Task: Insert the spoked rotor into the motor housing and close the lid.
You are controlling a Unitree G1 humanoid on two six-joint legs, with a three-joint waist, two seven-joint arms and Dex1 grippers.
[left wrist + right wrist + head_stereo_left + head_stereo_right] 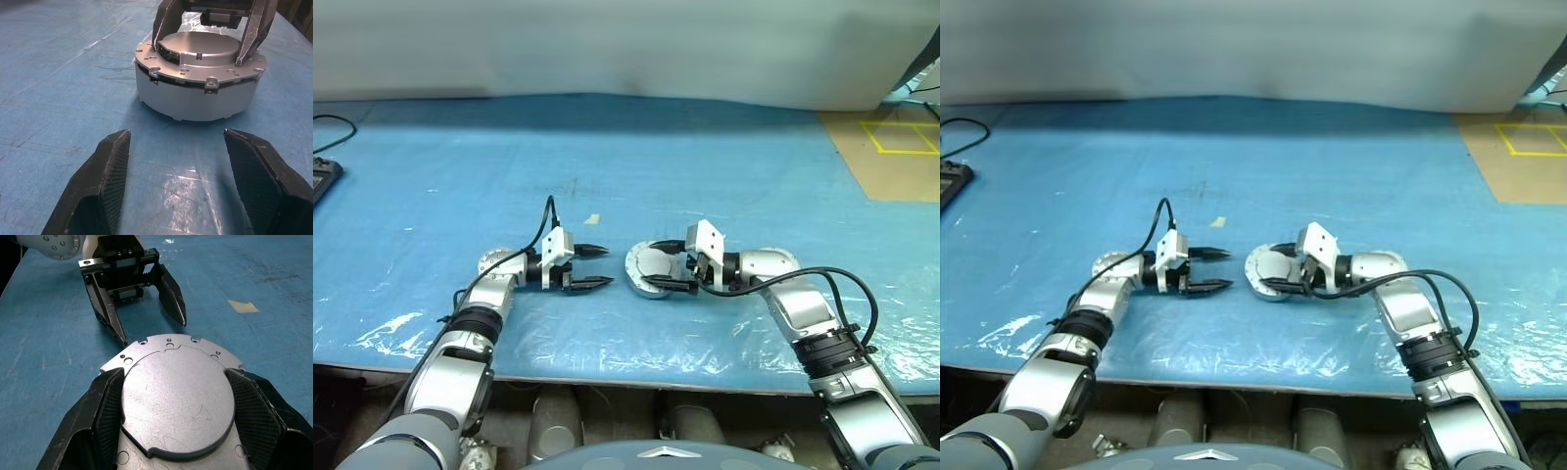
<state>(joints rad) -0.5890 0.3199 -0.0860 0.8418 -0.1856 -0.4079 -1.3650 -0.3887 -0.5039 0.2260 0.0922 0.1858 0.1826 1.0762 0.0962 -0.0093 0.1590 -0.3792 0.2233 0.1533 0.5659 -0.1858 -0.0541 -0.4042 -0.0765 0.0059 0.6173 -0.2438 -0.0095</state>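
Blue mat [724, 166], lidded motor housing [195, 81] (tape scrap [243, 306] nearby)

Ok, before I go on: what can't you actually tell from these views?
- Rotor: the lid covers the motor housing, so what is inside is hidden.
- Lid seating: a dark gap under the lid's flange shows in the left wrist view; the far side is hidden by the lid itself.
- Right gripper: its fingers flank the lid's raised disc; real contact is unclear.
- Left gripper is open, short of the housing.
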